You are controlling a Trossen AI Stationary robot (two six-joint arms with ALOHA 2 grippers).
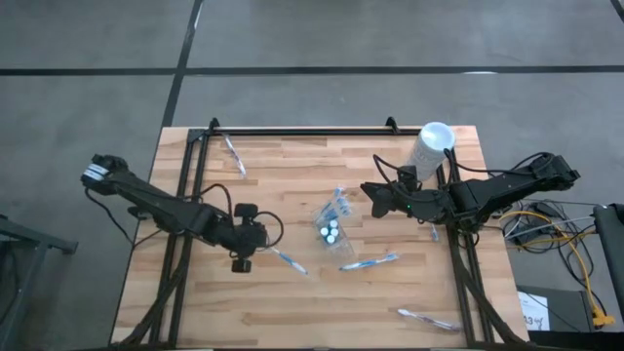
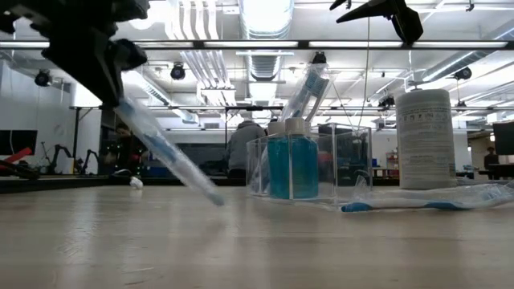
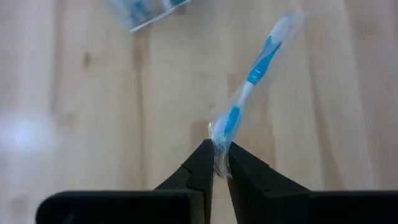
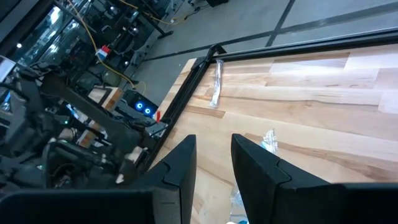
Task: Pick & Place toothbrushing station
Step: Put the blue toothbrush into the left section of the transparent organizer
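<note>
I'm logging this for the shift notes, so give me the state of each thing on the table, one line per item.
left gripper: shut on the wrapped toothbrush, one end lifted.
right gripper: open, empty, held high to the right of the clear container.
clear container: upright, holding capped tubes.
white cylinder: upright.
other toothbrushes: some lying flat on the table, others standing in the clear container.

Thin blue-and-white wrapped toothbrush (image 3: 252, 87): far tip blurred, near end hidden btwn left gripper (image 3: 216, 163) fingers.
</note>
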